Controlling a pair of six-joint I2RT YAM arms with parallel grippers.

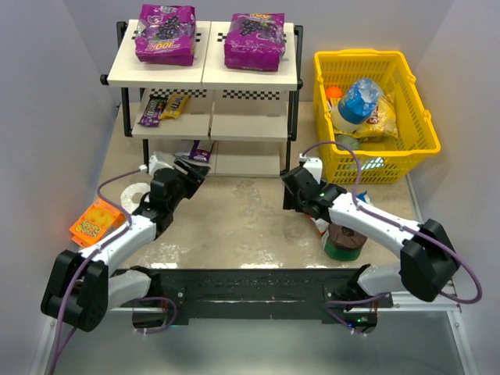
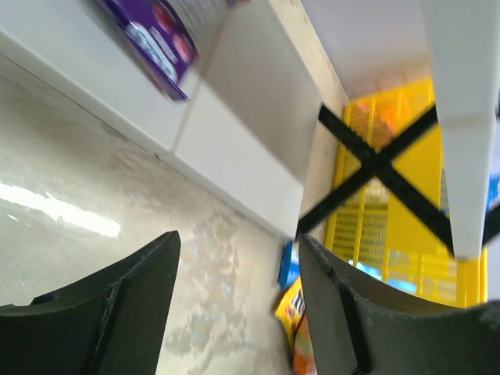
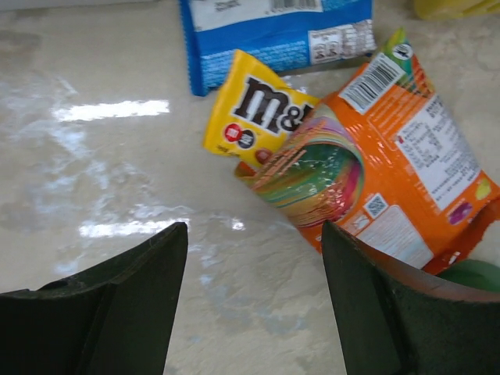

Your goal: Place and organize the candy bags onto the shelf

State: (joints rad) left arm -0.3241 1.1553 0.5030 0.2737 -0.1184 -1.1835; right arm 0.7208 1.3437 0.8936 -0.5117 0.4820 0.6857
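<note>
The shelf (image 1: 203, 74) stands at the far side of the table (image 1: 234, 226). On its top board lie two large purple bags, one at the left (image 1: 166, 33) and one at the right (image 1: 255, 41). My right gripper (image 3: 254, 226) hangs spread and empty over an orange bag (image 3: 375, 172), a blue bag (image 3: 273, 31) and a yellow packet (image 3: 254, 109), all bunched together on the table. My left gripper (image 2: 238, 238), released and holding nothing, points at the lowest board, where a small purple packet (image 1: 201, 150) lies. Two small packets (image 1: 164, 108) rest on the middle board.
</note>
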